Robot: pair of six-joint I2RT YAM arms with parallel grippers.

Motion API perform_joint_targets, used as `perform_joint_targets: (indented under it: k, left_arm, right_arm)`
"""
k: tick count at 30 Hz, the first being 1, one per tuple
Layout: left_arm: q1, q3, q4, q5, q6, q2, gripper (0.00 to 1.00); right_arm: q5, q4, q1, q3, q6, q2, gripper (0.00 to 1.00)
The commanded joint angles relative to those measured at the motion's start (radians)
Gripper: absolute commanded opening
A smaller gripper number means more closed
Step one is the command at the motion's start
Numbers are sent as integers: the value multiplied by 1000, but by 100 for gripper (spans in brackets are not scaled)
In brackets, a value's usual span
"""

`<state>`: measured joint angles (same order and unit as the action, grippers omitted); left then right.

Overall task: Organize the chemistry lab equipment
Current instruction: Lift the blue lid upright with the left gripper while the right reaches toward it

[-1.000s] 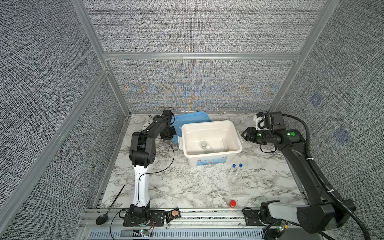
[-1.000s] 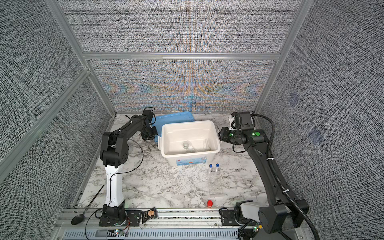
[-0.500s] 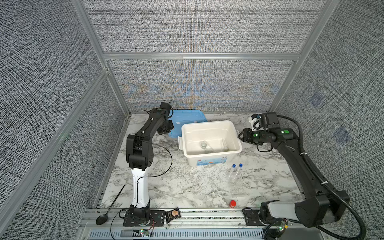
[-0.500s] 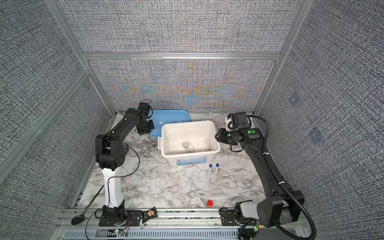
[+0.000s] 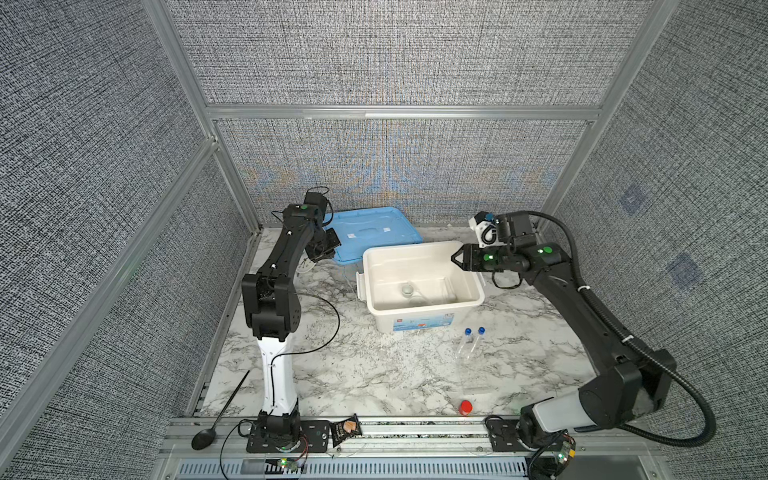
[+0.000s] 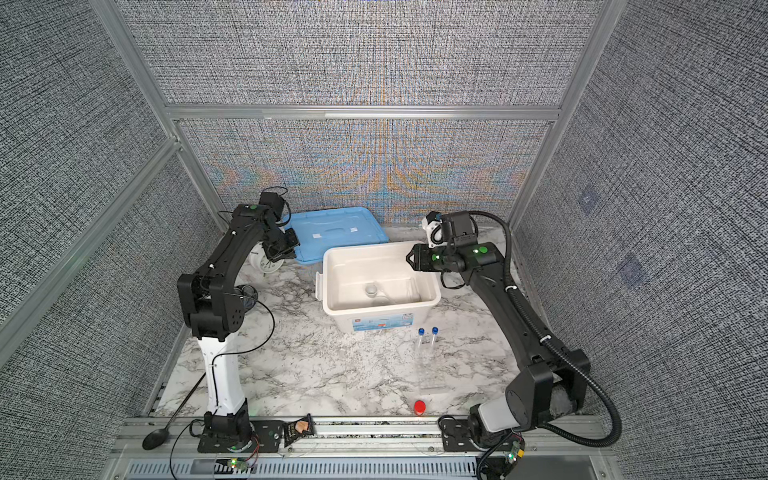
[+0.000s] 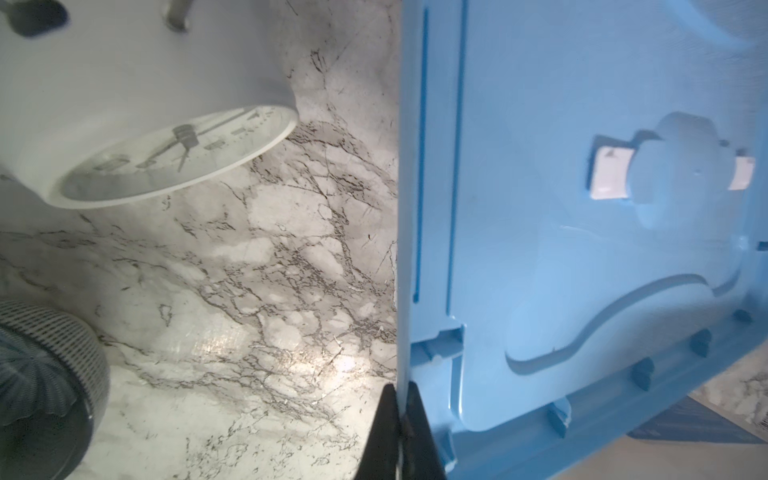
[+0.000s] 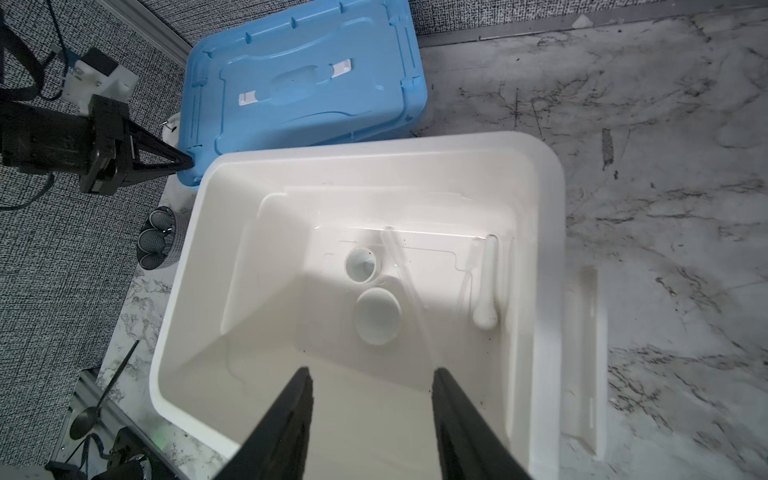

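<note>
left wrist view has the left claw (image 7: 400, 392) clamped on the edge of the lid (image 7: 582, 257), so lift it level and clear of the bin (image 8: 374, 149), where dishes (image 8: 377, 316) and pestle (image 8: 487, 286) lie, while the open, empty right claw (image 8: 372, 371) should fetch the tubes (image 5: 478, 340) off the bench (image 5: 374, 374).

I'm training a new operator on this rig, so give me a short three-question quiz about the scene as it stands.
1. True or false: the left pincer is clamped on the blue lid's edge.
2. Where do the two blue-capped tubes lie? A: on the table before the white bin; B: inside the bin; C: on the lid.
3. What does the open right pincer hold?
Key: 1 true; 2 A; 3 nothing.
</note>
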<state>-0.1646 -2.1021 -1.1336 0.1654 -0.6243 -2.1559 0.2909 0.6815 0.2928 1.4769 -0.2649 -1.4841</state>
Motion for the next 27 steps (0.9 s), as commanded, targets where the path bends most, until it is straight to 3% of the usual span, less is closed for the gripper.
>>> perform_joint_targets:
  k: [1,17,27]
  left_arm:
    - [4,24,34,127,-33,23,0]
    - [8,115,192,339,-161,100,0]
    - [19,190,226,214,-195,154,0]
  right_arm:
    - [2,-26,12,30,-16,-30,50]
    - [-25,-47,21,46,-92,-42,51]
    - [-36,-49,21,25,-127,-33,51]
